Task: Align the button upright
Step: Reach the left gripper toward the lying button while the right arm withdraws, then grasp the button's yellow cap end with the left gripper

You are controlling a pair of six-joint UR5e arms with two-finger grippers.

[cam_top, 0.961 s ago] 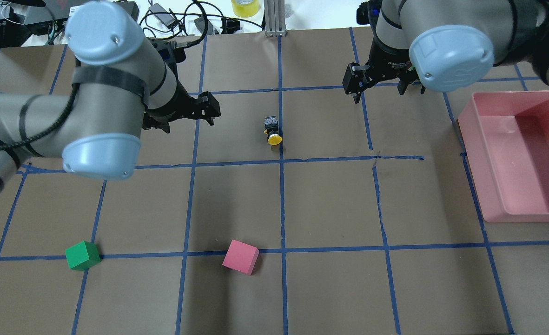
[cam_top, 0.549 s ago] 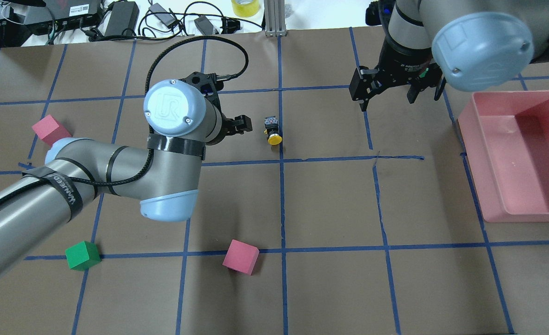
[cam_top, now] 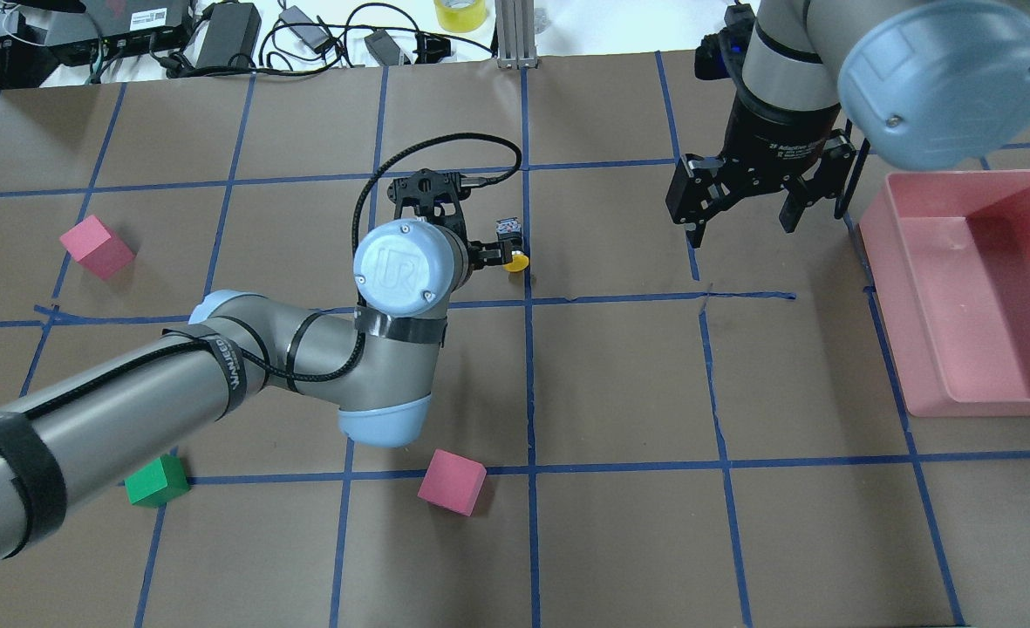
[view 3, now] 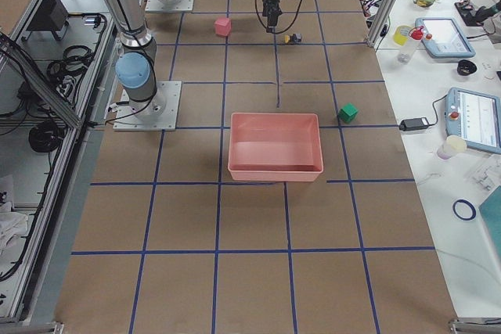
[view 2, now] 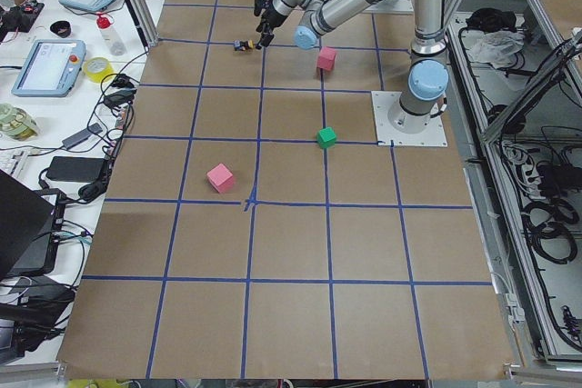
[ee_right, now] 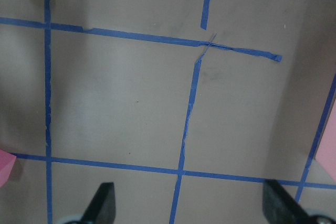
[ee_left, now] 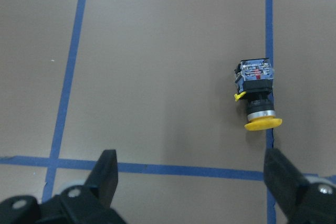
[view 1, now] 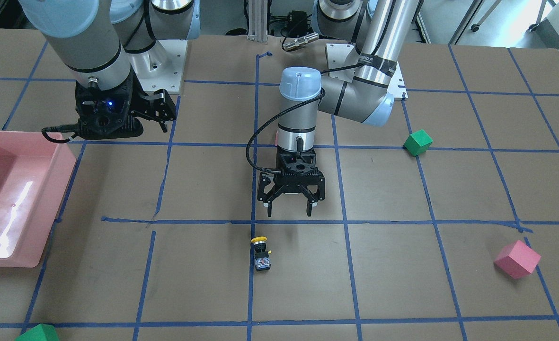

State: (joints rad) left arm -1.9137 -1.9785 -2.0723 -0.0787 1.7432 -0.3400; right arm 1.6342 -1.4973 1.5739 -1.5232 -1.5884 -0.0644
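The brown-paper worktop (cam_top: pixel 619 541) carries a grid of blue tape, and we take the centre tape line (cam_top: pixel 529 392), which runs away from the robot, as our marker. The left arm reaches in to that line. Its left end effector (view 1: pixel 288 212) appears to hover above the worktop, on the line's left side, spread wide and carrying nothing. The right end effector (cam_top: pixel 741 231) hangs well apart from the line on its right side. It too is released and empty, and we judge that it has no part in this step.

We read the step in hand as the approach for the grasp. In the left wrist view the button (ee_left: pixel 255 95) sits ahead of the fingers and nearer the right one, so we should slide towards the line until the button is centred, then descend. The fingers should close across the black body (ee_left: pixel 255 88), not on the cap, which would likely slip. To stand it up, the base has to come down flat. That base is small, so we should release gently or it may topple.

The button lies on its side just left of the line, its long axis parallel to it. Its yellow mushroom cap (ee_left: pixel 262 124) points towards the robot and reaches the tape's edge. A silver collar sits behind the cap, and the dark blue base (ee_left: pixel 254 70) faces away.
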